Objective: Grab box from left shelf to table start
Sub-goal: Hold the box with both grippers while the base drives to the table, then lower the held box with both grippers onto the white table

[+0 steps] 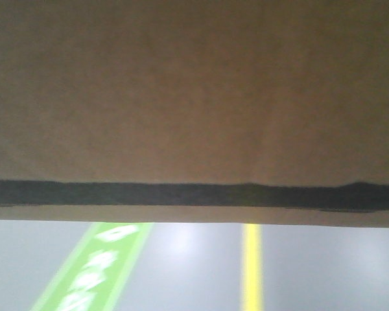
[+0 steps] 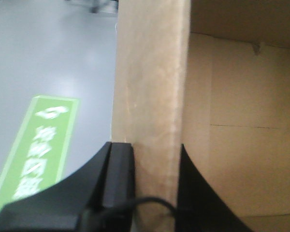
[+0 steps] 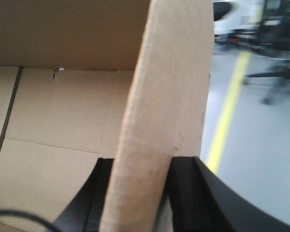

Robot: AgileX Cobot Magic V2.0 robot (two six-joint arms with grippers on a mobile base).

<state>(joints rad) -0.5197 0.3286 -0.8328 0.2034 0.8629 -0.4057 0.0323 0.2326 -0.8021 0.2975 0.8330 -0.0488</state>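
Note:
The brown cardboard box point(image 1: 194, 97) fills the upper two thirds of the front view, with a dark band along its lower edge, held off the floor. In the left wrist view my left gripper point(image 2: 154, 183) is shut on the box's left wall point(image 2: 152, 87), one black finger outside and one inside. In the right wrist view my right gripper point(image 3: 135, 193) is shut on the box's right wall point(image 3: 169, 87) the same way. The box's inside point(image 3: 63, 121) looks empty. The left shelf and the table are out of view.
Below the box lies grey floor point(image 1: 188, 265) with a yellow line point(image 1: 251, 265) and a green marking with white characters point(image 1: 94, 265). Office chairs point(image 3: 275, 43) stand far off at the right.

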